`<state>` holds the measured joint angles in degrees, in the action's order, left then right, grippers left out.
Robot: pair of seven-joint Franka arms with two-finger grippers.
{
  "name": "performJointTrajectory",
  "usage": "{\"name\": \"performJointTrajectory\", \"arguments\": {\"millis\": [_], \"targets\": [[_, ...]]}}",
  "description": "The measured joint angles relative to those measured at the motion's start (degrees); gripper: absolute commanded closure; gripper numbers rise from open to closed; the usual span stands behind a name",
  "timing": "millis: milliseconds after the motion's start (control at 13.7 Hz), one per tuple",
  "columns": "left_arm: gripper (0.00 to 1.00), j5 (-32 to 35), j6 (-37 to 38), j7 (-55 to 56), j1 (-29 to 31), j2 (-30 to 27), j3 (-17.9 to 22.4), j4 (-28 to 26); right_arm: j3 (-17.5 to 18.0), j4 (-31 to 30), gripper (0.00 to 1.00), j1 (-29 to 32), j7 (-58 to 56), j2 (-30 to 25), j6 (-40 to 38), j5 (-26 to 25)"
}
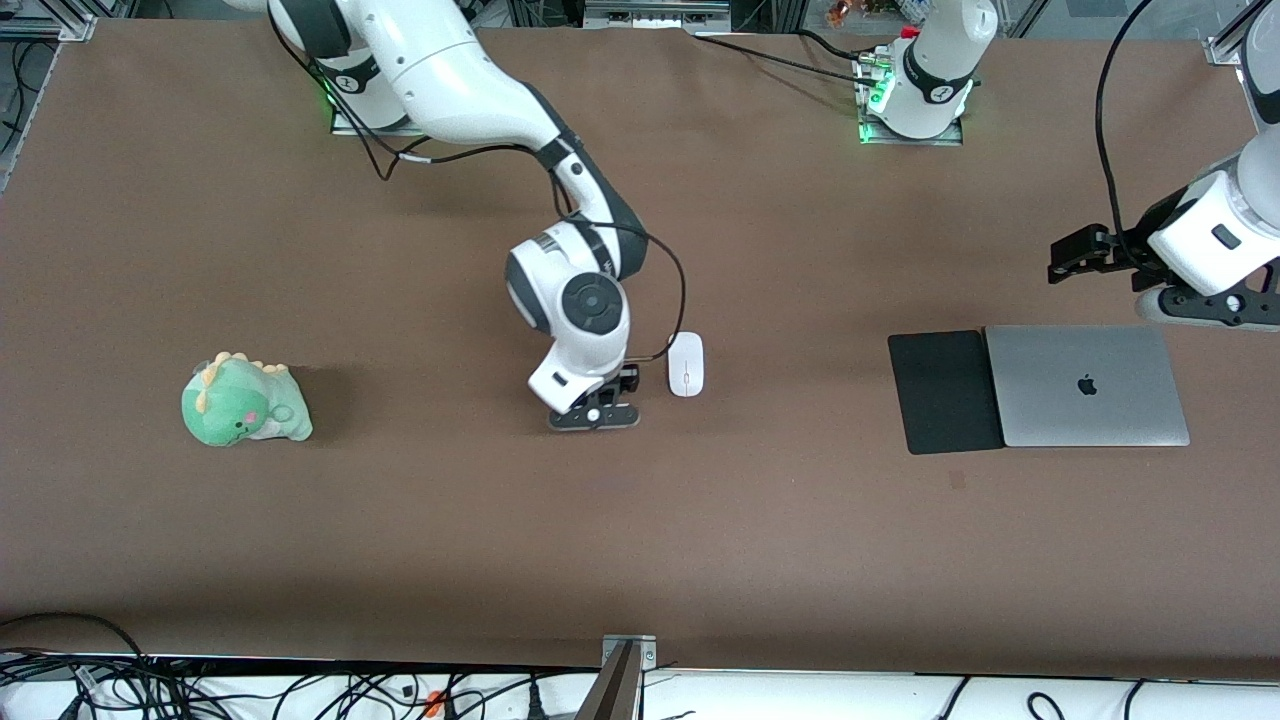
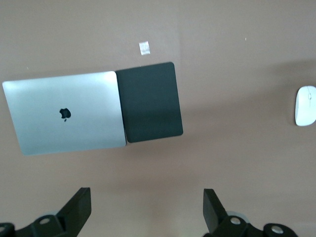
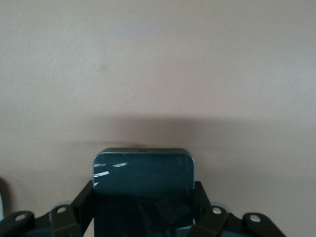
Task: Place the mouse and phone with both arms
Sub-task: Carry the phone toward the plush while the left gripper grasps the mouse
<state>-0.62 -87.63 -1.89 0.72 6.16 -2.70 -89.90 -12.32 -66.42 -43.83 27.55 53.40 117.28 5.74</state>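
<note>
Brown matte covering spreads across the whole bench [image 1: 150, 200], with cables trailing along its edge nearest the front camera. Taking the white glossy oval mouse [image 1: 685, 364] as the landmark: well away from it, toward the right arm's end of the bench, sits a green plush dinosaur toy [image 1: 243, 400]. Just beside the mouse on that same side, the right gripper [image 1: 594, 414] is a little above the bench surface, its fingers [image 3: 84, 207] pinching the flat black rectangular phone [image 3: 143, 182] by its long edges; the phone's rounded end sticks out past the fingers. The mouse itself lies flat on the bench, untouched. Well apart from the mouse, toward the left arm's end, a black rectangular mat [image 1: 945, 392] lies with one edge touching a closed silver laptop [image 1: 1088, 386]. The left gripper [image 2: 147, 211] hangs in the air over the laptop's end of the bench, fingers spread wide and holding nothing.
</note>
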Motion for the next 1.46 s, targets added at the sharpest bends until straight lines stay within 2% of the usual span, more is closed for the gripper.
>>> {"name": "performJointTrajectory", "arguments": {"millis": [220,366,512,659,878,1171,1390,1463], "targets": [[0.0,-0.19,0.29,-0.13,-0.55,2.08,-2.05,-0.34,-0.29,0.28,0.88,5.97,-9.56,-1.71,-3.04,1.28],[0.0,-0.24,-1.41,0.06,-1.64,5.46,-4.67,-0.42,-0.54,-1.35,0.88,10.3,-13.86,-2.67,-4.24,1.31],[0.0,-0.24,-5.72,0.37,-3.06,9.62,-7.53,-0.43,-0.71,-4.69,0.88,15.11,-17.09,-4.01,-4.36,1.34],[0.0,-0.25,-10.28,2.12,-5.83,13.69,-8.59,-0.43,-0.74,-9.55,0.88,19.56,-19.77,-6.31,-3.51,1.4],[0.0,-0.25,-18.18,11.39,-12.68,19.32,-8.84,-0.44,-0.73,-21.52,0.88,23.71,-23.14,-11.84,4.88,1.47],[0.0,-0.25,-30.07,23.36,-22.19,25.87,-8.89,-0.56,-0.61,-37.48,0.88,24.86,-24.21,-16.73,19.83,1.49],[0.0,1.25,-37.33,31.53,-26.79,30.58,-8.66,-0.64,-0.35,-42.99,0.87,24.81,-25.25,-17.99,25.63,1.49],[0.0,4.81,-39.7,35.63,-28.51,32.26,-8.62,-0.68,-0.4,-43.91,0.73,24.83,-26.04,-18.53,25.66,1.49]]}}
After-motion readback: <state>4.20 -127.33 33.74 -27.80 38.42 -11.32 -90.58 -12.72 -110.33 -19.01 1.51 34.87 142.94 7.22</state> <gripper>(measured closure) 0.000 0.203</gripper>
